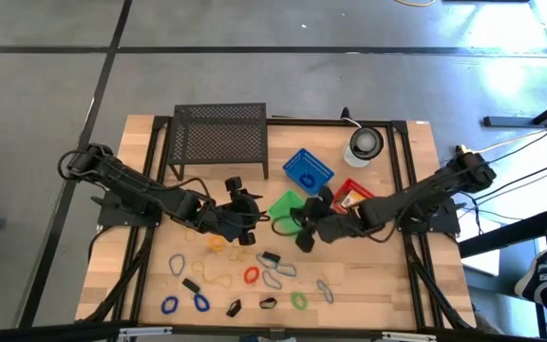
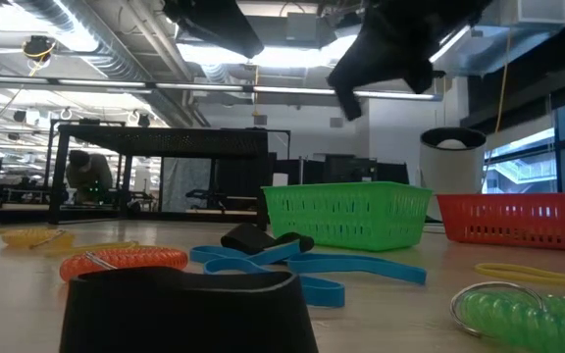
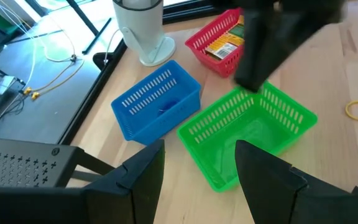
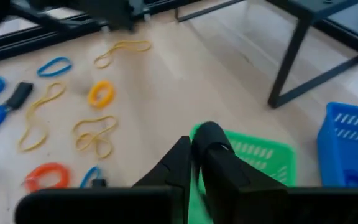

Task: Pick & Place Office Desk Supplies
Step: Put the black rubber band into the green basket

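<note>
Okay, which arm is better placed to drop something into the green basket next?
Right, probably. The right gripper is shut on a black clip directly over the green basket; the left gripper is open and holds nothing.

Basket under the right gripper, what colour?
Green; the basket shows best in the left wrist view, with the right gripper over it.

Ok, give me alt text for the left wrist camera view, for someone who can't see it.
The left end effector, fingers open and empty, hangs above a green basket on the wooden table. Beside it sit a blue basket and a red basket holding a yellow-orange packet; the dark right arm crosses overhead.
</note>
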`<state>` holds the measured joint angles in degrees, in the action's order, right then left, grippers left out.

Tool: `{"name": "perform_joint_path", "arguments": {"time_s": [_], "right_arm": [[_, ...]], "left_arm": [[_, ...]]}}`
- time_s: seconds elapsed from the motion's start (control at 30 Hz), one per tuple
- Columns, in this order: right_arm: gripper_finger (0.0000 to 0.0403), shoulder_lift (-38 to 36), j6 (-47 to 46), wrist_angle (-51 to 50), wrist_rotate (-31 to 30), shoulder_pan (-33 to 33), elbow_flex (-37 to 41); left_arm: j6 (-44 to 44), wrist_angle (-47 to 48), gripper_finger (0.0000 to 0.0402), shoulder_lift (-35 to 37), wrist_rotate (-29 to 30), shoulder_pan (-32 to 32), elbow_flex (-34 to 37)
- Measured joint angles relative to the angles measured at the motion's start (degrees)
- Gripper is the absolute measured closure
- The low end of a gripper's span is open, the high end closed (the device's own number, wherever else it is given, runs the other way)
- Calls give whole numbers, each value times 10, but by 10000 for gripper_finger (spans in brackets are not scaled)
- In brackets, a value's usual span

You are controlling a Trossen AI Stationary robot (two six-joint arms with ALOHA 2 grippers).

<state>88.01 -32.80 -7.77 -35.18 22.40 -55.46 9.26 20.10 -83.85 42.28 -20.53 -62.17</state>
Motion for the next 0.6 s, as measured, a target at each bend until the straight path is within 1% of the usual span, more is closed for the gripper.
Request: {"name": "perform_joint_path", "arguments": {"time_s": [0.13,0.3,0.47,0.6], "right_arm": [[365,3,-13,-6,35,-29,-1],[368,31,-38,-18,37,-46,-1],[387,65,-42,-23,38,-51,-1],[397,85,-55,-21,53,-55,-1]], "left_arm": [[0,0,210,0,0,0,0],[0,5,210,0,0,-4,0],[0,7,210,0,0,-9,0],[0,7,210,0,0,-9,0]]}}
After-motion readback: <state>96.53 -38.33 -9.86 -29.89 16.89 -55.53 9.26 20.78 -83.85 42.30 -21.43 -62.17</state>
